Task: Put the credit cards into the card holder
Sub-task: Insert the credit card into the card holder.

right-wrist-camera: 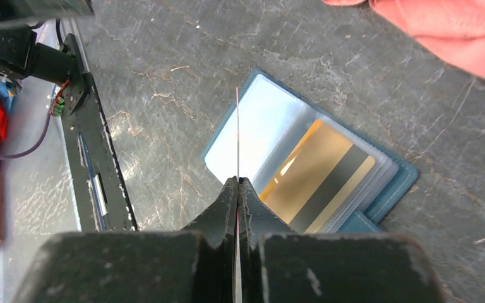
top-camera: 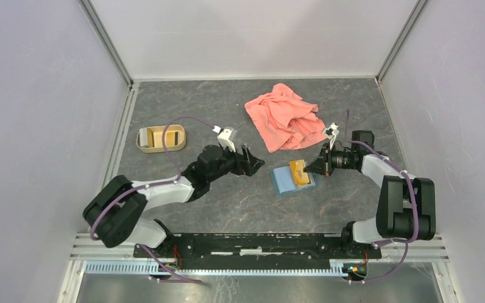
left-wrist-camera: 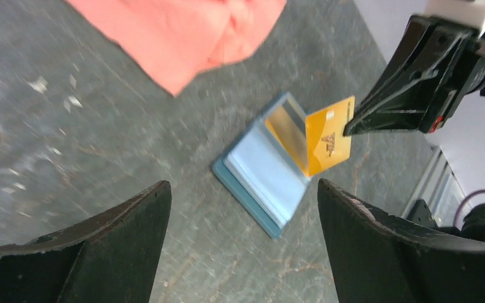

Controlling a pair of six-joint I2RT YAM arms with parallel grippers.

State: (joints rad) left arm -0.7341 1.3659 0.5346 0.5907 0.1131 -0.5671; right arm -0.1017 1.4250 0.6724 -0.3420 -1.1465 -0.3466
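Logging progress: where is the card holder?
Top view: card holder lies open mid-table, beneath the right gripper pinching a credit card, near side of the pink cloth.

Two credit cards can be counted, one card holder, one pink cloth, one tan tray.

The top camera looks steeply down from the near side over the whole counter. Both wrist cameras sit low and close, sharing the open card holder mid-counter.
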